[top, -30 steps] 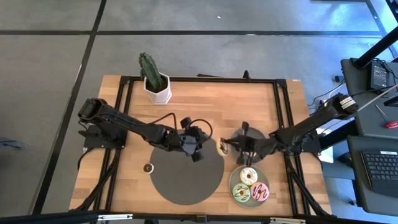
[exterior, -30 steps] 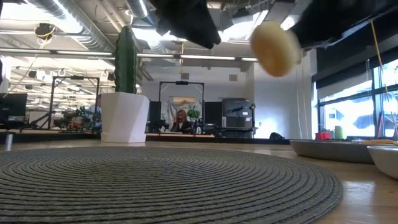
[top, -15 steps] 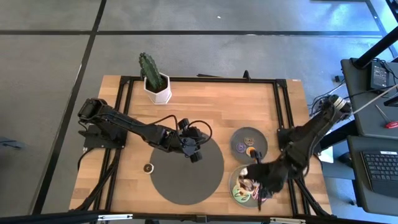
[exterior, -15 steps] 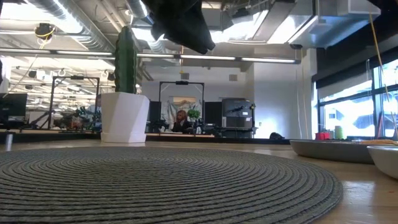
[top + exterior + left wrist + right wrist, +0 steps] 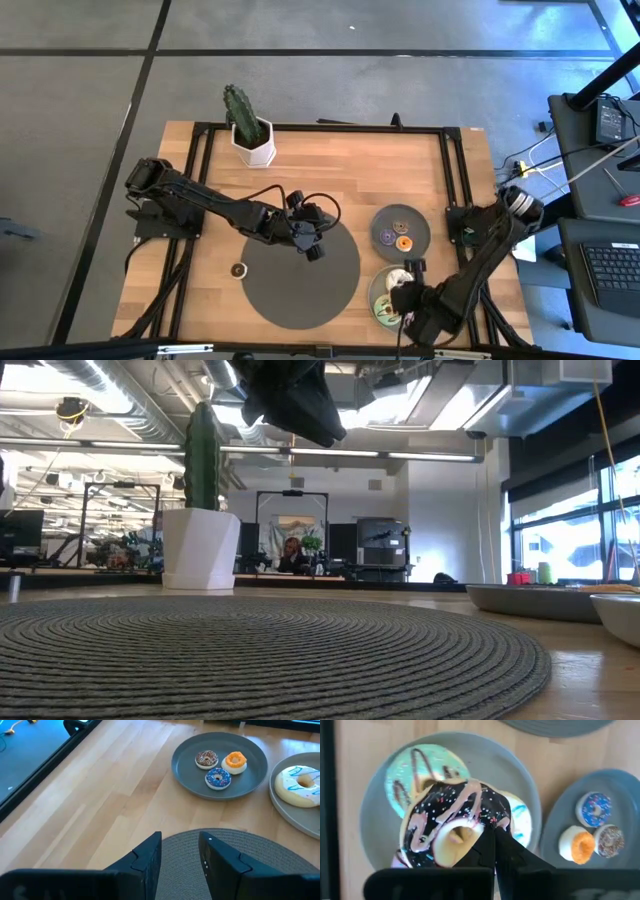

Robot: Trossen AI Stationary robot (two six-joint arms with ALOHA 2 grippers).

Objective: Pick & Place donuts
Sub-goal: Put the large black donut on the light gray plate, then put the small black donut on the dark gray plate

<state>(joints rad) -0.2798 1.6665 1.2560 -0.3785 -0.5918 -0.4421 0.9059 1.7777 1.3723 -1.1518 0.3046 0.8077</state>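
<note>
My right gripper [image 5: 405, 298] hangs over the near grey plate [image 5: 375, 805], shut on a chocolate-sprinkled donut [image 5: 445, 815] with pink drizzle. Under that donut, on the same plate, lie a pale green donut [image 5: 427, 770], a cream donut with blue lines [image 5: 522, 822] and a pink one [image 5: 397, 860]. The far plate [image 5: 418, 232] carries three mini donuts [image 5: 217, 767]. One mini brown donut [image 5: 238, 269] rests on the wood left of the mat. My left gripper [image 5: 180, 852] is open and empty above the dark mat's far edge [image 5: 310, 240]. My right gripper holds the chocolate-sprinkled donut by its ring, beside the hole [image 5: 477, 832], coming from above and pointing down. Both dark fingers show against the ring. The donut sits tilted over the donuts on the plate; whether it rests on them I cannot tell.
A large dark round mat [image 5: 300, 275] lies in the table's middle. A cactus in a white pot [image 5: 250, 135] stands near the far edge. Black frame rails [image 5: 455, 180] run along the table's sides.
My right gripper has swung from beside the mat's right edge toward the table's near edge, carrying the donut with it. It now hangs over the near plate of large donuts, and the donut has left the low view.
</note>
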